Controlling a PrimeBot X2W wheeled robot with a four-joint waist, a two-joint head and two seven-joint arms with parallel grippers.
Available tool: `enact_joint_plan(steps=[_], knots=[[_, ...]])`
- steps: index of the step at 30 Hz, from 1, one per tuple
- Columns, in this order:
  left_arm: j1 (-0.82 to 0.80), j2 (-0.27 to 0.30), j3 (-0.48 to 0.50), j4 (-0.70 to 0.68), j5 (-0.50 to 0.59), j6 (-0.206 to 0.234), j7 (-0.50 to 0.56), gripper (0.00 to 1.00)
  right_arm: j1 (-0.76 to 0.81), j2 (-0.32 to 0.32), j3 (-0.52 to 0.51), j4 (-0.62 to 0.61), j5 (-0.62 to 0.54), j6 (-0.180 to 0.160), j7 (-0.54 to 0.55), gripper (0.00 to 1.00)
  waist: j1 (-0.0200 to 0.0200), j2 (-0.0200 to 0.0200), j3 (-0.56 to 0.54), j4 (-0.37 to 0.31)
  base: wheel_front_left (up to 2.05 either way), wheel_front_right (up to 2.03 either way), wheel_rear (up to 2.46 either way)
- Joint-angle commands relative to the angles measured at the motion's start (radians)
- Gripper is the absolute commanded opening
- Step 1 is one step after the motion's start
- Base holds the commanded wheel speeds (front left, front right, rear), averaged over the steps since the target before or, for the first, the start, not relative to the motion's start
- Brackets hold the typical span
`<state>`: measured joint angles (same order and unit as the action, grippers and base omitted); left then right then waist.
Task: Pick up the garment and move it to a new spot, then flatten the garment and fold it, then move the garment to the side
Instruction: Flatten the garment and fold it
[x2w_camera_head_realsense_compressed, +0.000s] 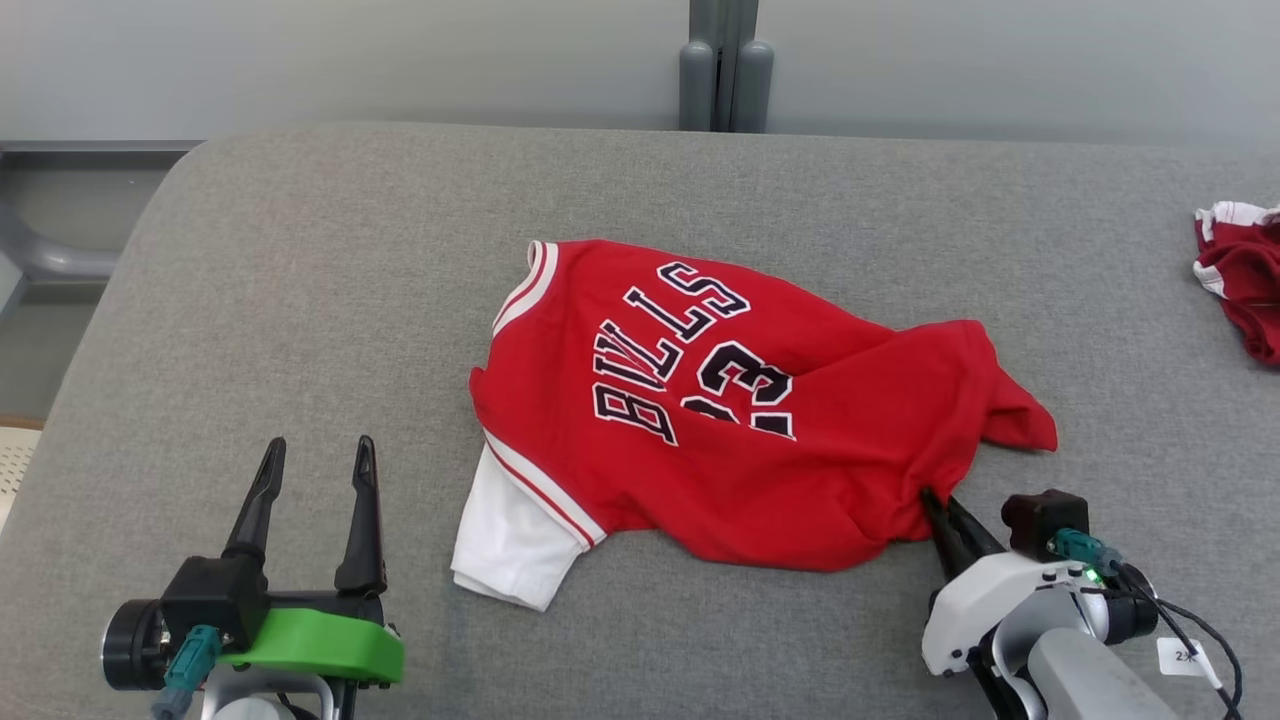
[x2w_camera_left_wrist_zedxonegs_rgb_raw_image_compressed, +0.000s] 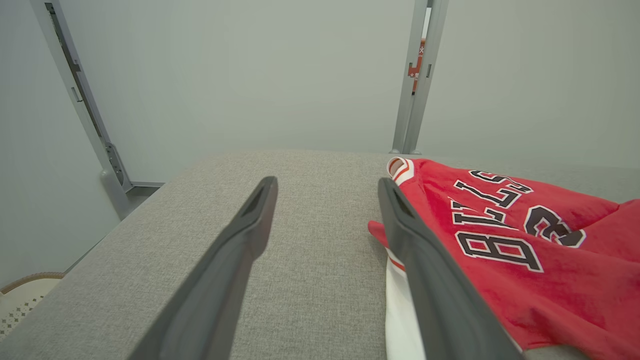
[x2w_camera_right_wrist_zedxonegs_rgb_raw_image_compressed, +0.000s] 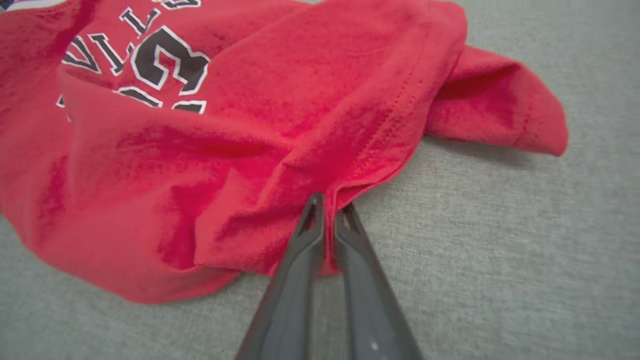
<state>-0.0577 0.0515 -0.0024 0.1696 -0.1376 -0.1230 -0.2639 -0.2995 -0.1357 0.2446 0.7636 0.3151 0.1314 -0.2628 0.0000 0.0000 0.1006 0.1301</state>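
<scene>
Grey table (x2w_camera_head_realsense_compressed: 300, 300): low right end effector (x2w_camera_head_realsense_compressed: 935, 500) pinches the jersey (x2w_camera_head_realsense_compressed: 760, 470) hem; left end effector (x2w_camera_head_realsense_compressed: 315, 455) points forward, spread.

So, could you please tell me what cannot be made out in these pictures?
Head view: a fold of the jersey covers part of its number.
Head view: the right edge cuts off the second red cloth.
Left wrist view: a finger of the left gripper hides part of the white sleeve.
Right wrist view: the right gripper covers part of the pinched hem.
</scene>
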Motion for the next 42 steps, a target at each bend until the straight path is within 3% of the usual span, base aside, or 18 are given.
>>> enact_joint_plan(steps=[1,17,25,34,42], knots=[[-0.001,0.000,0.001,0.003,-0.009,-0.001,0.000,1.00,-0.008,-0.016,-0.004,-0.018,0.004,-0.002,-0.002,0.00,0.0000,0.0000,-0.002,-0.012,0.00,0.00,0.00],[0.028,0.000,-0.004,0.018,-0.039,0.022,0.000,1.00,0.250,-0.145,-0.175,-0.381,-0.034,-0.002,-0.002,0.00,0.0000,0.0000,-0.019,-0.138,0.00,0.00,0.00],[0.010,0.000,-0.019,0.021,-0.044,0.026,0.000,1.00,0.315,-0.140,-0.241,-0.459,-0.016,-0.002,0.038,0.00,0.0000,0.0000,-0.007,-0.151,0.00,0.00,0.00],[-0.008,0.000,-0.036,0.039,-0.046,0.021,0.000,1.00,0.208,-0.138,-0.193,-0.446,-0.048,-0.002,0.059,0.00,0.0000,0.0000,-0.008,-0.099,0.00,0.00,0.00],[-0.027,0.000,-0.071,0.046,-0.058,0.025,0.000,1.00,0.019,-0.154,-0.153,-0.253,-0.066,-0.002,0.071,0.00,0.0000,0.0000,0.016,-0.028,0.00,0.00,0.00]])
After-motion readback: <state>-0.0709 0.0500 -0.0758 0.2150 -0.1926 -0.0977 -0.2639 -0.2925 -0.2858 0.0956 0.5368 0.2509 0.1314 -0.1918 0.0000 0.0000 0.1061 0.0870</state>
